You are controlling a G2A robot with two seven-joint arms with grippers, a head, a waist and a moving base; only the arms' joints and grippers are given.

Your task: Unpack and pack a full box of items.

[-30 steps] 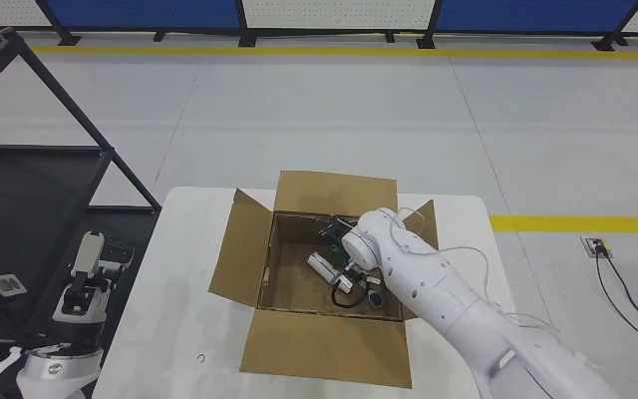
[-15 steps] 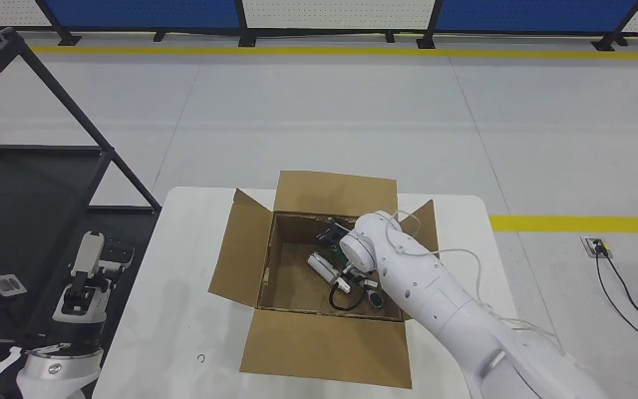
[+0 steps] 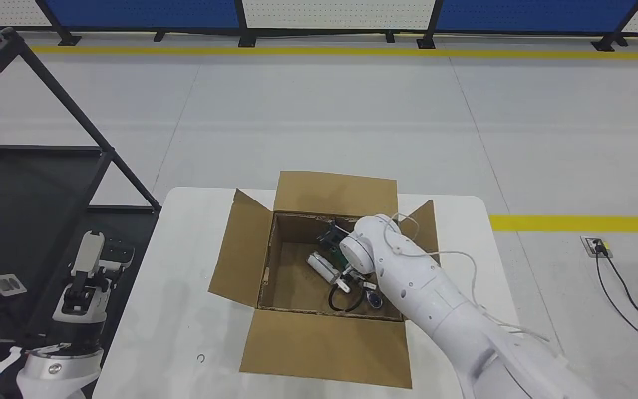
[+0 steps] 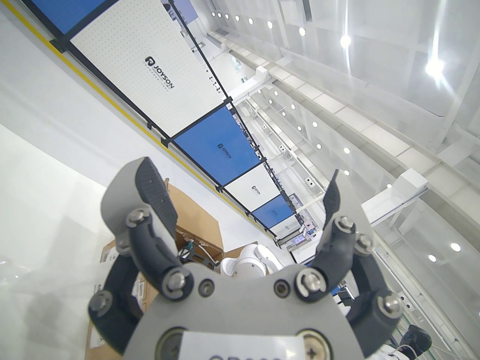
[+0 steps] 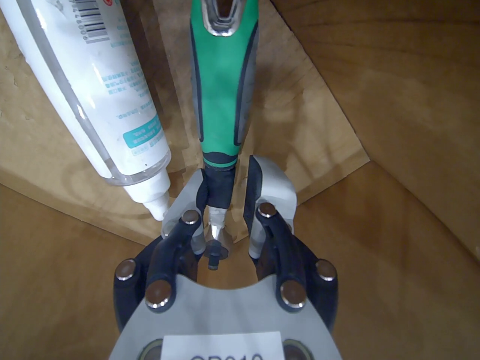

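Note:
An open cardboard box (image 3: pixel 299 344) stands on the white table (image 3: pixel 179 329). My right arm reaches down into it. On the box floor lies a green-handled screwdriver (image 5: pixel 223 76) beside a white tube (image 5: pixel 86 69). My right gripper (image 5: pixel 228 189) straddles the screwdriver's black neck: one finger (image 5: pixel 200 194) touches it, while a narrow gap remains at the other finger (image 5: pixel 258 185). From above, the tube (image 3: pixel 321 265) and a black cable loop (image 3: pixel 344 297) lie beside the arm. My left gripper (image 4: pixel 243 196) is open and empty, off the table's left side (image 3: pixel 90 261), pointing upward.
The box's four flaps (image 3: pixel 239 249) are folded outward. More small items (image 3: pixel 329 234) sit toward the box's near right side, partly hidden by the arm. A black frame (image 3: pixel 90 150) stands left of the table. A small hook-like mark (image 3: pixel 200 358) lies on the table's front left.
My right arm has shifted slightly to the left inside the box. The left arm has not moved.

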